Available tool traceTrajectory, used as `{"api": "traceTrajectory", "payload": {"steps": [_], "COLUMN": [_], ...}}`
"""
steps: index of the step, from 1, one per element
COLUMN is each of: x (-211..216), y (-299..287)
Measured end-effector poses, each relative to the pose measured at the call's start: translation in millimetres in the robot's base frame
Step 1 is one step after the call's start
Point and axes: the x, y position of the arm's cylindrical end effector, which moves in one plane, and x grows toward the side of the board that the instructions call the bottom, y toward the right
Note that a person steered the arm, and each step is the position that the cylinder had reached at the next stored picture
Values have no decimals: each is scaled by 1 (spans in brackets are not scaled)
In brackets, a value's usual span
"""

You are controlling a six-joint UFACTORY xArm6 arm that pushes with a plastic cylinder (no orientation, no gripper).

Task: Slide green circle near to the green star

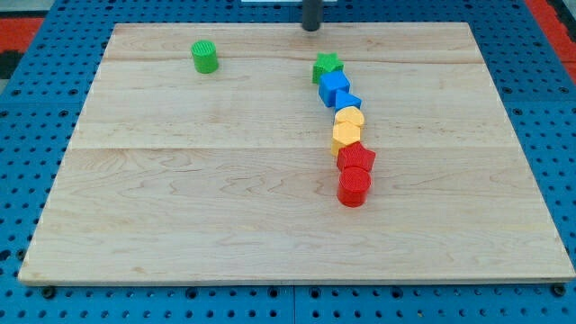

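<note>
The green circle stands near the board's top left. The green star sits right of it, at the head of a line of blocks running down the view. My tip is at the board's top edge, just above and slightly left of the green star, and far right of the green circle. It touches no block.
Below the green star, touching in a chain: two blue blocks, two yellow blocks, a red star and a red cylinder. The wooden board lies on a blue pegboard table.
</note>
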Motion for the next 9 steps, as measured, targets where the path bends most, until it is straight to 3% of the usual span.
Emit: {"api": "traceTrajectory", "payload": {"steps": [2, 3, 4, 6, 7, 9], "x": [-2, 21, 81, 80, 47, 78], "y": [-137, -195, -180, -85, -140, -69]}}
